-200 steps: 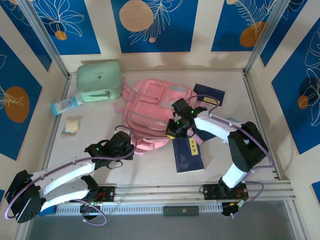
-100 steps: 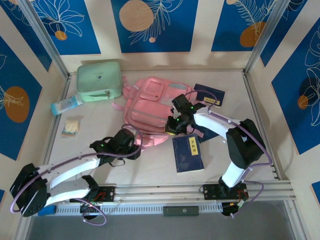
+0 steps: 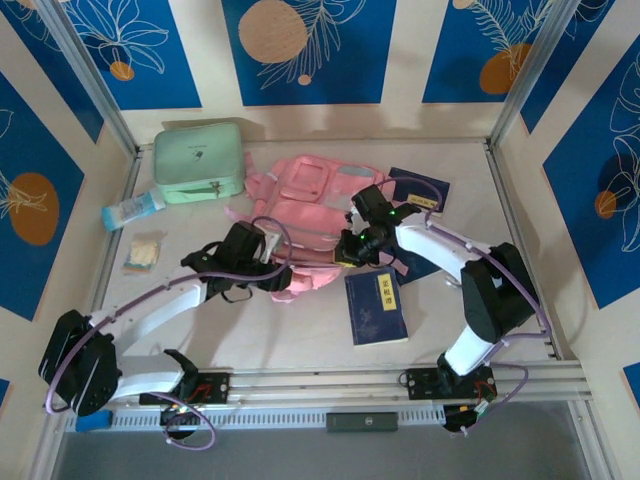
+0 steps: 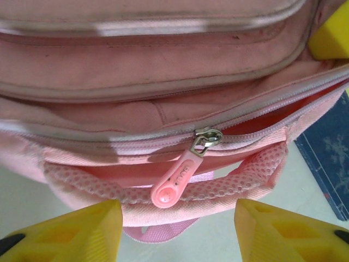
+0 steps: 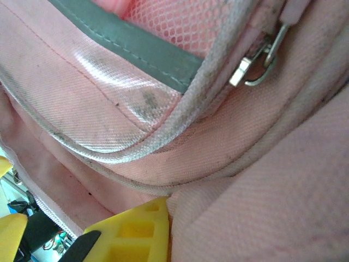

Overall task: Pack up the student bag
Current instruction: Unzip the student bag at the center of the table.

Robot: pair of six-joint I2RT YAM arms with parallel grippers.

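Pink soft fabric marks the student bag (image 3: 305, 200), laid flat mid-surface (image 3: 300, 330) between a mint zip case (image 3: 198, 162) and a dark blue book (image 3: 377, 307). The left tool (image 3: 272, 268) is set at its near edge, the right tool (image 3: 352, 248) at its right side.

From the left wrist, a mesh handle (image 4: 251, 174) and a rounded pink zip pull (image 4: 173, 187) are seen between widely parted yellow fingers (image 4: 71, 229).

From the right wrist, sheened cloth, grey trim (image 5: 142, 46) and a metal slider (image 5: 253, 68) are seen close up. The right tool is nearly closed.
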